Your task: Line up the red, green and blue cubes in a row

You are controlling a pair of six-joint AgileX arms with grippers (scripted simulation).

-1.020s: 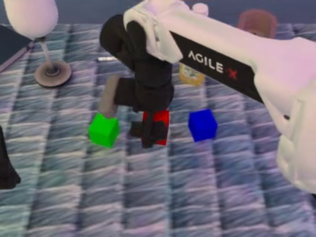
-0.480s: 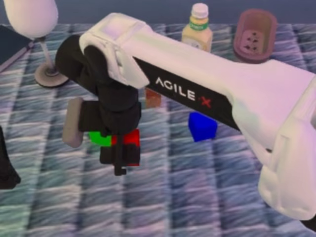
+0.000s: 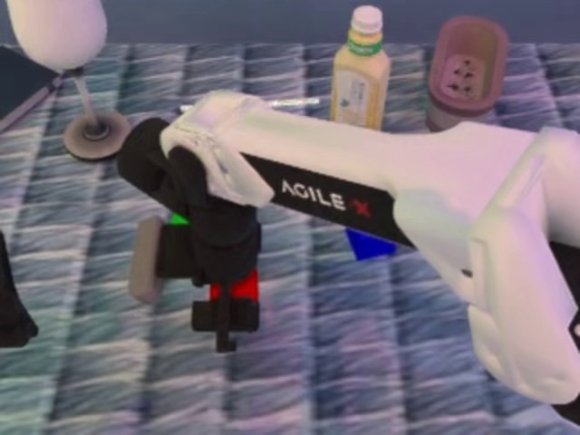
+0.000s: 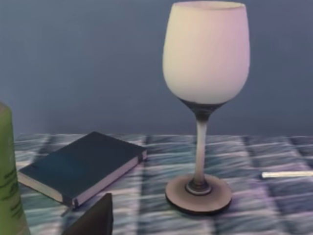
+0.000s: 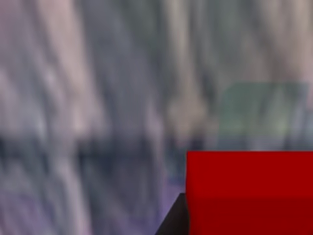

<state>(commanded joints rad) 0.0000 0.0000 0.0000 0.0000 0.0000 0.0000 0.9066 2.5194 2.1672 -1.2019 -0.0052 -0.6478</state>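
My right gripper (image 3: 227, 313) is shut on the red cube (image 3: 234, 288) and holds it over the table, left of centre. In the right wrist view the red cube (image 5: 249, 191) fills the lower corner beside one dark finger (image 5: 173, 220), with a faint green patch of cloth beyond it. From above, the green cube (image 3: 178, 218) shows only as a sliver behind the right wrist. The blue cube (image 3: 367, 243) peeks out from under the right forearm, near the middle. My left gripper (image 3: 9, 317) stays parked at the table's left edge.
A wine glass (image 3: 63, 36) and a dark book (image 3: 18, 82) stand at the back left. A dressing bottle (image 3: 361, 77) and a brown pot (image 3: 467, 68) stand at the back right, with a thin white stick (image 3: 290, 104) near the bottle. A green bottle (image 4: 7, 181) edges the left wrist view.
The right arm has carried the red cube left and toward the table's front. Its wrist now covers most of the green cube. The blue cube has not moved.
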